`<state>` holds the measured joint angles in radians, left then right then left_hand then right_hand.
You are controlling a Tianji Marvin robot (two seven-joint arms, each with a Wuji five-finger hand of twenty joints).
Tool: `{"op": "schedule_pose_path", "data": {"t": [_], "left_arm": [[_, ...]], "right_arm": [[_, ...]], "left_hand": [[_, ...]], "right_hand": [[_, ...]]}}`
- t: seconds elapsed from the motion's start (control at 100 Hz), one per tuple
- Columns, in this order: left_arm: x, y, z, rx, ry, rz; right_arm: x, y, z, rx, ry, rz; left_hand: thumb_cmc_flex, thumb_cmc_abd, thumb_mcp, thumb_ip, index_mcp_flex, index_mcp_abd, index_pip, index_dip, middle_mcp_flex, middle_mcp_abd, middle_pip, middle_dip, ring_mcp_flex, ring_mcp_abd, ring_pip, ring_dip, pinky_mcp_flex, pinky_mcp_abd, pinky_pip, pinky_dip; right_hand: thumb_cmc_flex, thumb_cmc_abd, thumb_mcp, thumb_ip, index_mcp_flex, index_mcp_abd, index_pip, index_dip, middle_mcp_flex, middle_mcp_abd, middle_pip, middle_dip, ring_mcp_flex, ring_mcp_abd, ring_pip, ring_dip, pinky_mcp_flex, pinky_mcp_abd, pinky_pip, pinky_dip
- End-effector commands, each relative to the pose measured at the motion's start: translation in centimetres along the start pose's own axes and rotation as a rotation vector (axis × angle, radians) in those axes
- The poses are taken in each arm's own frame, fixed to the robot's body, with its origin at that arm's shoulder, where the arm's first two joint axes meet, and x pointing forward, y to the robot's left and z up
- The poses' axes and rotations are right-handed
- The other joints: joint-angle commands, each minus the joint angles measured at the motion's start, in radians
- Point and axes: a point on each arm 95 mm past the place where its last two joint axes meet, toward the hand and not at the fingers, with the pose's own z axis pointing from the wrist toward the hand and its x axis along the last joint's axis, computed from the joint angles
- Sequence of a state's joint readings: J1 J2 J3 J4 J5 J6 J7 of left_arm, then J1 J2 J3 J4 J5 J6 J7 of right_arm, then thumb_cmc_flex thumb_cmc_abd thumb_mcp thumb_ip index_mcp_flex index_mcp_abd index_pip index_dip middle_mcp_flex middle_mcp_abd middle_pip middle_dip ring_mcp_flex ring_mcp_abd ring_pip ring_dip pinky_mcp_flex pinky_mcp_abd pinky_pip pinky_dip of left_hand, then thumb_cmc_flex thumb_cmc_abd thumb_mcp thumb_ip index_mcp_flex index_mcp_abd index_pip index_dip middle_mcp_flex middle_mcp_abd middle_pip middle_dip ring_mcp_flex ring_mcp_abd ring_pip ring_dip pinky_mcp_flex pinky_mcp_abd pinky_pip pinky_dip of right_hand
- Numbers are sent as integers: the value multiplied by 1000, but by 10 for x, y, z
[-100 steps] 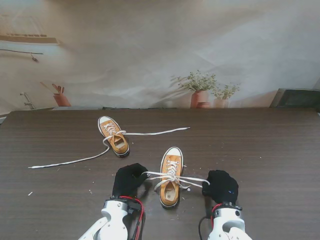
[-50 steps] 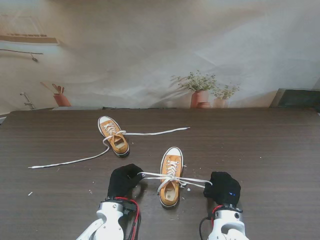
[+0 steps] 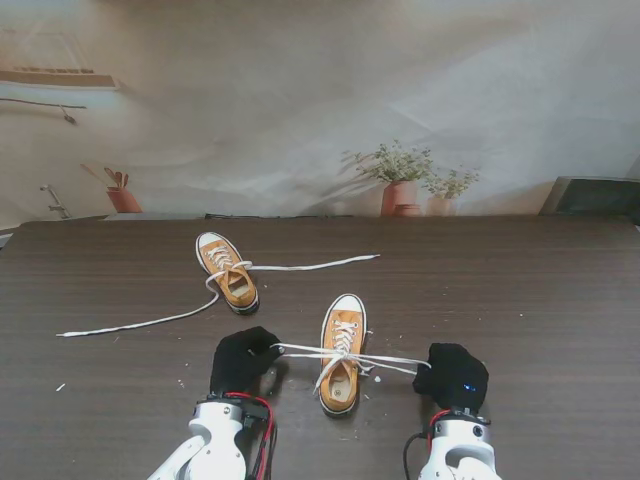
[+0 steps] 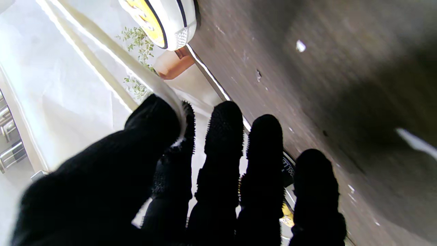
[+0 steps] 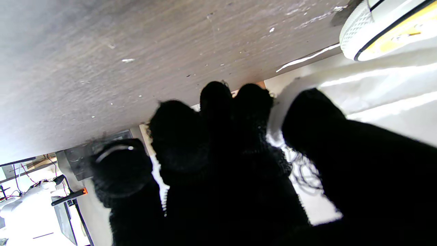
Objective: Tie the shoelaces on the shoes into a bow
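Since a second ago both black-gloved hands have drawn farther apart, the left hand (image 3: 240,362) leftward and the right hand (image 3: 455,375) rightward, each with fingers pinched on a loop of the white shoelace (image 3: 390,361). The lace now stretches taut across the near mustard-yellow canvas sneaker (image 3: 341,352), which lies between them on the dark wooden table (image 3: 520,300), tied in a bow. The far matching sneaker (image 3: 227,271) lies unlaced, its long lace trailing.

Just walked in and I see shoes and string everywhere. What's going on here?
A two-armed robot is tying the laces of the nearer yellow sneaker. Its left hand pinches one white lace loop and its right hand pinches the other, and the laces stretch out to either side across the shoe. A bow is being pulled tight. The second sneaker, farther from me on the left, lies untied on the table, its laces trailing loose.
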<state>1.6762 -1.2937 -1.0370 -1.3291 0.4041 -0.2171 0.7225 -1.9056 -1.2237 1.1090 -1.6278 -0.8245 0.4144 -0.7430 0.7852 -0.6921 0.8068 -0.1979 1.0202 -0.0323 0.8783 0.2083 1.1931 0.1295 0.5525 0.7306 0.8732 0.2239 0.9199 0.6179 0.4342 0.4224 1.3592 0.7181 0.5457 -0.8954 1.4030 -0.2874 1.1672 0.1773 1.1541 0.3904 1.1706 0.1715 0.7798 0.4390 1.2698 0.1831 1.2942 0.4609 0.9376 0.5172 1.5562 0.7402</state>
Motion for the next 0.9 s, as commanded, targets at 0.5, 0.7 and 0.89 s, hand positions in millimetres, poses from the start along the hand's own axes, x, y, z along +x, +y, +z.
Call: {"op": "schedule_pose_path", "data": {"t": [0.5, 0.7, 0.89], "left_arm": [[6, -4, -1, -28, -20, -52], [12, -8, -7, -104, -7, -89], [13, -19, -10, -89, 16, -83]], "right_arm": [[-5, -4, 1, 45, 16, 19], [2, 4, -3, 98, 49, 108], [-1, 13, -9, 232, 91, 132]], "left_hand": [[78, 101, -142, 61, -62, -59, -87, -1, -191, -15, -48, 37, -184, -3, -158, -5, -192, -104, -130, -85], [-53, 172, -104, 116, -437, -27, -513, 47, -739, 12, -119, -228, -581, 14, -366, -43, -497, -140, -407, -83], [-54, 94, -172, 103, -559, 23, -611, 0, -932, -18, -223, -309, -702, -40, -532, -105, -525, -165, -698, -99]], "right_hand": [[-22, 3, -46, 36, -24, -162, -22, -70, 48, -44, 0, 21, 34, 15, -49, 18, -23, 10, -5, -30], [-46, 2, -109, 43, -310, -334, -407, -79, -262, -17, 101, 64, -51, -11, -126, -18, -147, -50, -24, 12], [-164, -129, -168, 84, -591, -199, -542, 12, -501, -77, 139, 52, -218, -91, -172, 13, -275, -149, -86, 24]]}}
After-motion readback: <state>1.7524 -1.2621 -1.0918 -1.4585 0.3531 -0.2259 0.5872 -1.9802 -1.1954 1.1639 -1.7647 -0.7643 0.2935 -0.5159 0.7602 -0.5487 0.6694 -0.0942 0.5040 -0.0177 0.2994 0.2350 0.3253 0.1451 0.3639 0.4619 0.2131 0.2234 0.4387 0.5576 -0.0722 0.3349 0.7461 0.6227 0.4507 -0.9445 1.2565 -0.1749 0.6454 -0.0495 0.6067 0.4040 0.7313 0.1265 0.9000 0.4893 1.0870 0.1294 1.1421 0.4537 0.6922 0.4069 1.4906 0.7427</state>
